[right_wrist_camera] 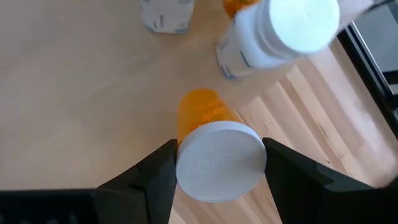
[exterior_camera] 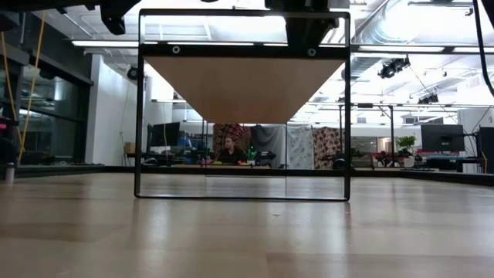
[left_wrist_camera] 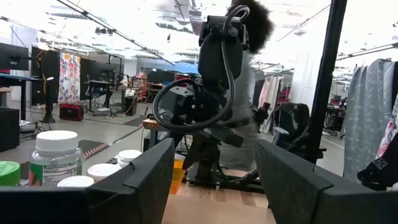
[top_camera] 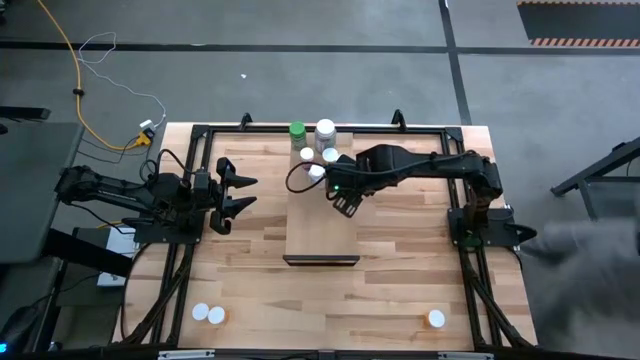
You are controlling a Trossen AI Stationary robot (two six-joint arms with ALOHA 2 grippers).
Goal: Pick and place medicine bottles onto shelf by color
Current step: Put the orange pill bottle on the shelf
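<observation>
Medicine bottles counted in the high view: five clustered at the shelf's far end, plus three down at the table's near edge. Cluster made up of one green-capped bottle (top_camera: pixel 297 130), one large white-capped bottle (top_camera: pixel 325 130), and three smaller white caps (top_camera: pixel 307 154) (top_camera: pixel 330 155) (top_camera: pixel 316 171) just beside the right gripper (top_camera: pixel 346 196). Near edge: two white-capped bottles (top_camera: pixel 201 313) (top_camera: pixel 216 316) side by side well away from the left gripper (top_camera: pixel 232 195), and a single orange one (top_camera: pixel 436 319) on the opposite side, far from either gripper.

Shelf (top_camera: pixel 322 240) bearing all five clustered bottles at its far end; bare pale wood nearer the dark front edge. Seen from below in the low view as a raised board (exterior_camera: pixel 245 85) on a dark frame, no bottles visible there.

Right wrist view alone shows an orange bottle with a white cap (right_wrist_camera: pixel 217 158) sitting between the right gripper's fingers (right_wrist_camera: pixel 155 177), fingers spread on either side, contact with the cap unclear; a larger white bottle (right_wrist_camera: pixel 280 34) just beyond, another pale bottle base (right_wrist_camera: pixel 165 14) farther off.

Left gripper parked off the shelf's side above the tabletop (top_camera: pixel 400 290), fingers apart, holding nothing. Left wrist view adds side profiles: green cap (left_wrist_camera: pixel 9 173), labelled white bottle (left_wrist_camera: pixel 56 158), smaller white caps (left_wrist_camera: pixel 102 171), and the right arm (left_wrist_camera: pixel 214 93) looming behind.
</observation>
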